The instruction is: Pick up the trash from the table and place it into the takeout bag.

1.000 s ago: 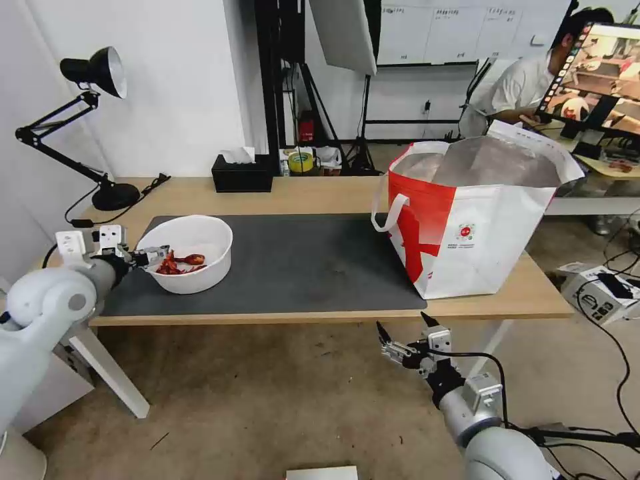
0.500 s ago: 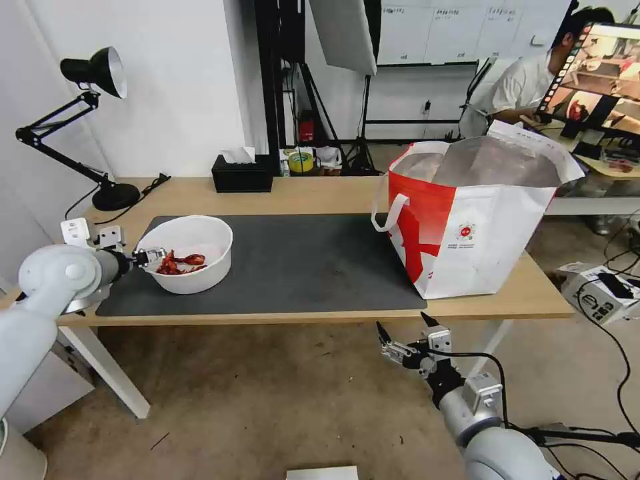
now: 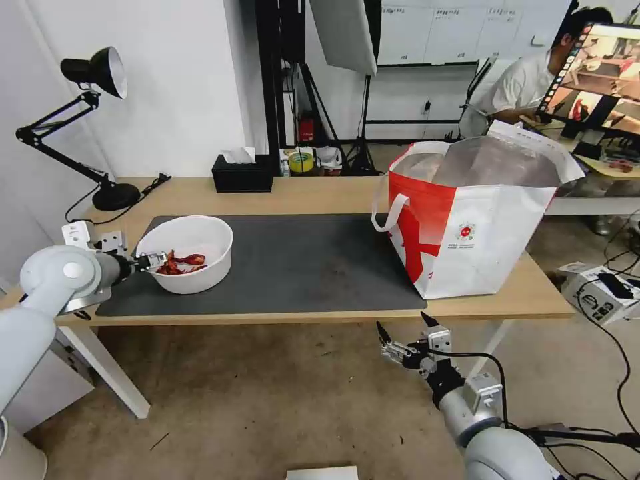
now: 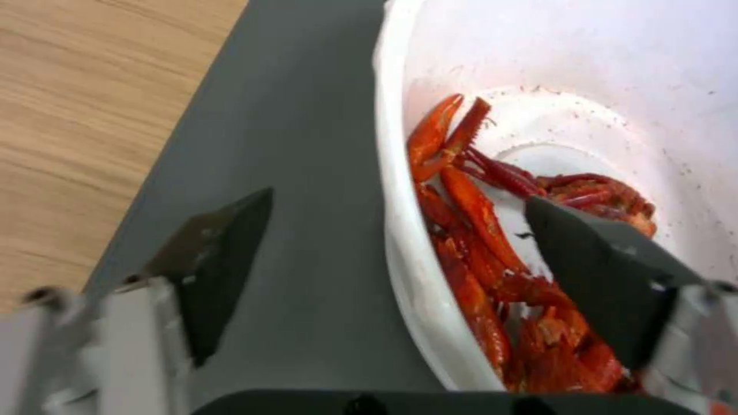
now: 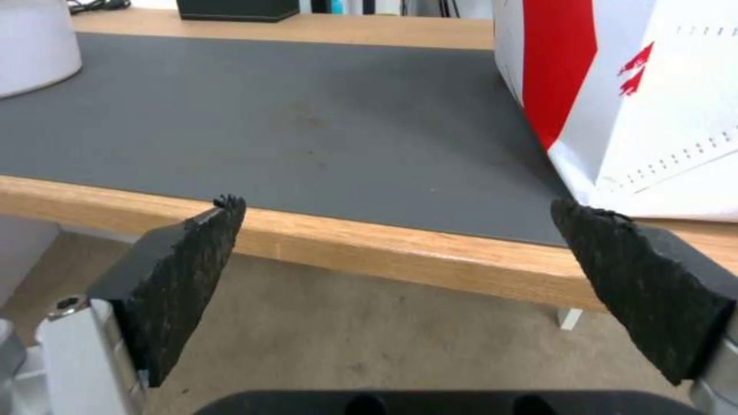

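Light-wood desk [image 3: 313, 195] with one grey mat [image 3: 300, 263], carrying one takeout bag [image 3: 477, 223] at right and one white bowl of red shells [image 3: 189, 252] at left. Left pincer [image 3: 151, 260] spread, straddling the bowl's rim. Right pincer [image 3: 402, 335] spread wide, empty, below the desk edge.

Looking like a lab or studio workspace: softbox panel [image 3: 343, 33] on black stands, whiteboard [image 3: 453, 30], monitor [image 3: 597, 67], cables trailing over bare concrete floor [image 3: 280, 400], desk lamp [image 3: 93, 70].
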{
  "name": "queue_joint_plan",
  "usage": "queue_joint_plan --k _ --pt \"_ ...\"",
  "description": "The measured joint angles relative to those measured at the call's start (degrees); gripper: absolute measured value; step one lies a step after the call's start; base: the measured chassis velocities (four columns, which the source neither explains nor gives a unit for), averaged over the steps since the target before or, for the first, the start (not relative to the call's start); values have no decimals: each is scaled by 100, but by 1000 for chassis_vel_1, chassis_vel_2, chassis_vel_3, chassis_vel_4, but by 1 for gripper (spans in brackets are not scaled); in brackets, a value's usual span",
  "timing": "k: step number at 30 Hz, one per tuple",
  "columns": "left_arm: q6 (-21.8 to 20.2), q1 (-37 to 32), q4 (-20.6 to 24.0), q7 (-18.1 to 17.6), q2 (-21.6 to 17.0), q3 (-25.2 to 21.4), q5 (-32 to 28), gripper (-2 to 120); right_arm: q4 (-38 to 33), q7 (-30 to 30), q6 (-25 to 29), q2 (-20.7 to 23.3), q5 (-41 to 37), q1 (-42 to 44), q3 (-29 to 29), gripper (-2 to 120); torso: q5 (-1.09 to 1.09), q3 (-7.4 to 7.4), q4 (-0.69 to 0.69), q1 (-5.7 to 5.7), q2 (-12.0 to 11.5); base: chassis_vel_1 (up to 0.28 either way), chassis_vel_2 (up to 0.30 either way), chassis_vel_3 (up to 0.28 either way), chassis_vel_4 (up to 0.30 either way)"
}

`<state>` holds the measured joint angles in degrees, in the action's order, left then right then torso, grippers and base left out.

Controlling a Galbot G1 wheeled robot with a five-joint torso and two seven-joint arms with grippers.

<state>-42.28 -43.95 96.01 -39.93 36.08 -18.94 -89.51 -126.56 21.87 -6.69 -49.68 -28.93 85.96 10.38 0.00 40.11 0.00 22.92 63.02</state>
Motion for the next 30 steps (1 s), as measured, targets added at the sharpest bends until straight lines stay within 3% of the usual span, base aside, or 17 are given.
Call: queue_joint_plan --k 21,30 --pt "29 60 122 92 -11 -33 -411 1 0 0 0 0 0 0 0 100 0 0 0 -1 0 0 0 0 0" --pt "113 531 476 11 101 199 -663 0 0 0 0 0 0 0 0 100 0 0 -1 0 0 0 0 0 0"
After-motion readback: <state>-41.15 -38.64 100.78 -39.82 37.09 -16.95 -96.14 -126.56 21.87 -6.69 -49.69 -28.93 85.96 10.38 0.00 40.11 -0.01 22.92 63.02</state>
